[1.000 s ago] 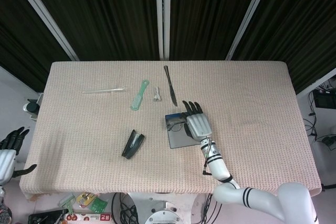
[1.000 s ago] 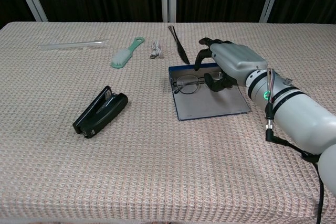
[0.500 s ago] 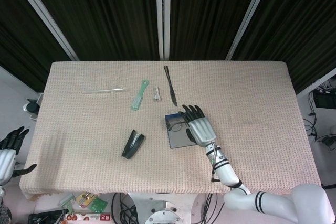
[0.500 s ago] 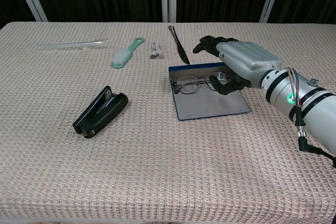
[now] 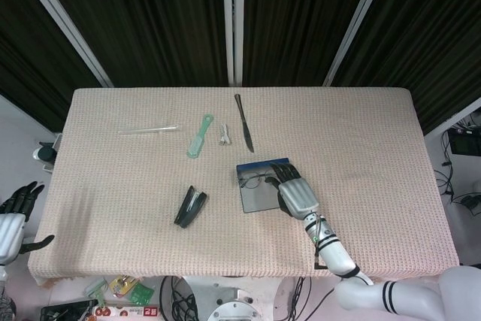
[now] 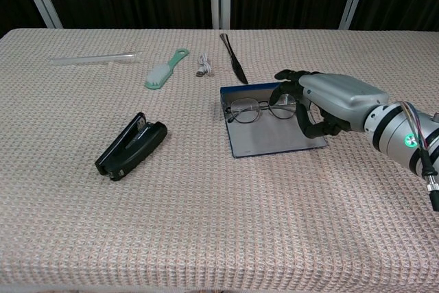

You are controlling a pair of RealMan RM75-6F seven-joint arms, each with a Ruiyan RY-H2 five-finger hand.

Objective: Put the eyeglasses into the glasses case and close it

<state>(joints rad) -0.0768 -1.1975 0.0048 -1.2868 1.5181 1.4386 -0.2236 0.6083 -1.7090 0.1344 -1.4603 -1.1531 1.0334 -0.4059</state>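
Note:
The thin-rimmed eyeglasses (image 5: 258, 180) (image 6: 263, 109) lie folded open across the far part of the flat grey-blue glasses case (image 5: 259, 198) (image 6: 274, 139), which lies open on the table mid-right. My right hand (image 5: 296, 192) (image 6: 330, 103) hovers at the case's right edge with its fingers loosely bent toward the right lens. It holds nothing. Off the table's near-left corner, my left hand (image 5: 12, 219) hangs with its fingers apart and empty; only the head view shows it.
A black stapler (image 5: 191, 207) (image 6: 130, 147) lies left of the case. Behind it are a green brush (image 5: 200, 136) (image 6: 164, 68), a small white cable (image 5: 225, 136) (image 6: 203, 65), a dark knife (image 5: 243, 122) (image 6: 233, 56) and a clear tube (image 5: 148, 130) (image 6: 96, 58).
My right hand has drawn back to the right and toward the near edge, off the glasses, which stay lying in the case. The left hand has not moved.

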